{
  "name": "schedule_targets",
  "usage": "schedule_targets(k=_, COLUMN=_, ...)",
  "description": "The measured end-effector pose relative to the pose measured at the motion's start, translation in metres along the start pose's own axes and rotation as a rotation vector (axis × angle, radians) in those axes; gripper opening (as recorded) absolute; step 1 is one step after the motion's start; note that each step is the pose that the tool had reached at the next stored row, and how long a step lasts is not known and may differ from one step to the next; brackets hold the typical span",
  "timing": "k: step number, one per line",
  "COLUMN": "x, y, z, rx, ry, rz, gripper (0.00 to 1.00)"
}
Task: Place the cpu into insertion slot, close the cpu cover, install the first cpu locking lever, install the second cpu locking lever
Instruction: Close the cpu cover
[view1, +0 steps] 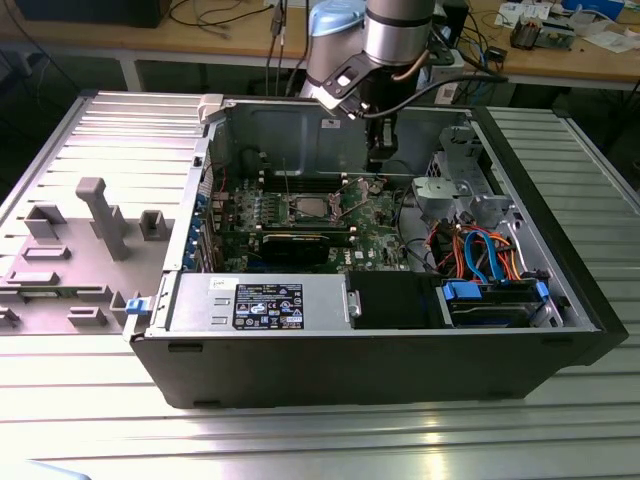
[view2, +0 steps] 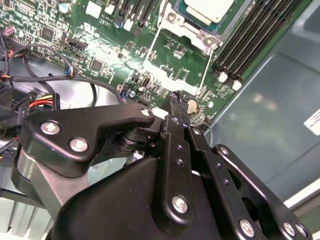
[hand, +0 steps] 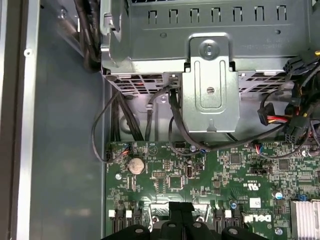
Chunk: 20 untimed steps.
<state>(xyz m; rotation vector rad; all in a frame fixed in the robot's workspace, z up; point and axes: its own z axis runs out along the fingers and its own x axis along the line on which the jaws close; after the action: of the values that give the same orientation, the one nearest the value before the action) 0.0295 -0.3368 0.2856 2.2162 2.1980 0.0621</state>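
At the exterior view's left, grey jig on the ribbed table; beside it, open case. Mid-board, cpu seated in the insertion slot, cpu cover seemingly down around it. In the second wrist view, two thin wires running out from the socket over the board, far lever and near lever, both apparently unlatched. Just right of the slot, gripper low above the board, fingertips pressed together on nothing, beside a coin cell and close to the far lever's end. Farther right, drive cage with cables. Step in hand, by judgement: the first locking lever. Requirement of the next move, likewise judged: closed tips catching the lever end and swinging it down under its hook, clear of the memory slots.
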Motion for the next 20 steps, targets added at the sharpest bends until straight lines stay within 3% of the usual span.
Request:
schedule_targets(k=3, x=0.0006, y=0.0123, z=0.0076, rx=0.0040, ry=0.0000, rz=0.000, gripper=0.11)
schedule_targets(k=4, x=0.0007, y=0.0133, z=0.0101, rx=0.0044, ry=-0.0001, rz=0.000, gripper=0.11)
schedule_targets(k=7, x=0.0006, y=0.0133, z=0.0153, rx=0.0045, ry=-0.0004, rz=0.000, gripper=0.11)
schedule_targets(k=20, x=0.0006, y=0.0133, z=0.0160, rx=0.0044, ry=-0.0002, rz=0.000, gripper=0.11)
